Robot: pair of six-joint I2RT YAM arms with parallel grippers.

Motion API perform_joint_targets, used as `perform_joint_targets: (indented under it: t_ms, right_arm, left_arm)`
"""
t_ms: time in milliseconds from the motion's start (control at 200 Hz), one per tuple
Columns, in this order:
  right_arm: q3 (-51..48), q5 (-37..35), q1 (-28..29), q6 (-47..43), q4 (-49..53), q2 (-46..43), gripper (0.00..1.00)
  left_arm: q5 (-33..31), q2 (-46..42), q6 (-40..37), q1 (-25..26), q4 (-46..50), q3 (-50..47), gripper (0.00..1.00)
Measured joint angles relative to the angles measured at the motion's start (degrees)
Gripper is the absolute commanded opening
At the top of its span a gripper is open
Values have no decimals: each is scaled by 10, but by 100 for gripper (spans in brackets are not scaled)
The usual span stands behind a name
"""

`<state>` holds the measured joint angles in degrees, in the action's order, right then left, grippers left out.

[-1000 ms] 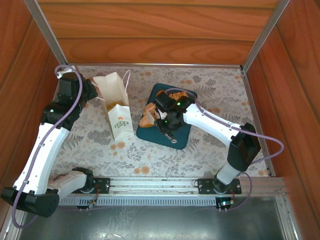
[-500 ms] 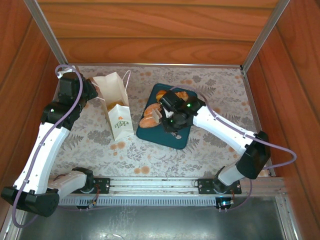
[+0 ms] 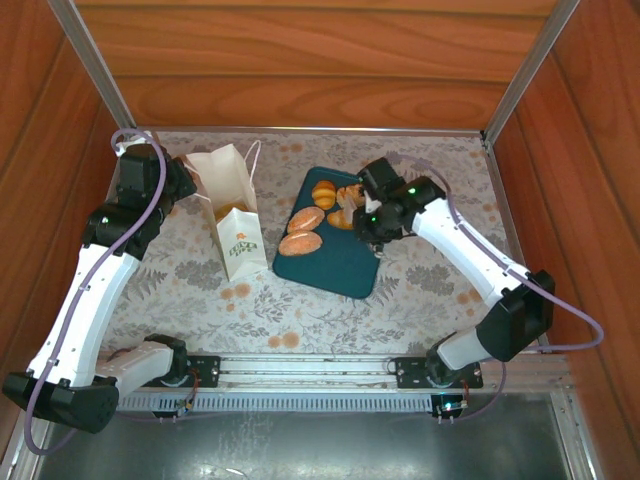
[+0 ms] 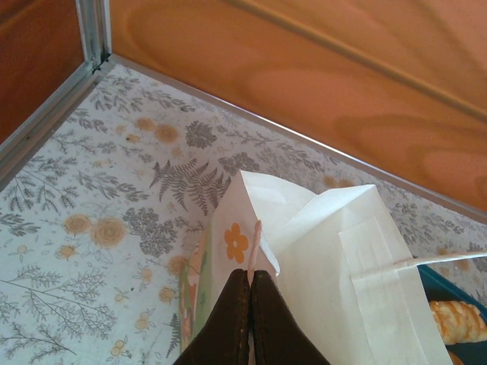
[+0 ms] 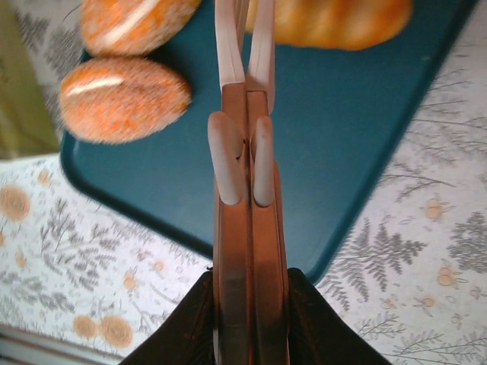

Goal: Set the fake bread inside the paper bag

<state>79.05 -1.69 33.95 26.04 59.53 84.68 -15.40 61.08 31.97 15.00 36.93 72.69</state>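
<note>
Fingers (image 5: 232,251) of the right gripper (image 5: 245,46) are slightly apart with nothing between them, above the dark teal tray (image 5: 358,129), on which the glossy golden-brown fake bread rolls (image 3: 306,218) are laid. Fingers (image 4: 224,334) of the left gripper (image 4: 249,283) are clamped on the handle of the upright white paper bag (image 4: 335,258), stood on the floral-patterned counter (image 3: 420,300) just beside the tray.

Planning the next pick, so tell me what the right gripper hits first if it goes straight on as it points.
Most likely the braided roll on the tray: the slightly open right gripper points at its left end. Depth is unclear, so the tips might pass just above it.
</note>
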Motion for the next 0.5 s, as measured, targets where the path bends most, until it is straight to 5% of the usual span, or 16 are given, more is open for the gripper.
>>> perform_joint_targets:
  t_ms: [500]
  right_arm:
    - [51, 92, -108, 78, -34, 64, 44]
  left_arm:
    - [9, 1, 1, 0, -11, 0, 0]
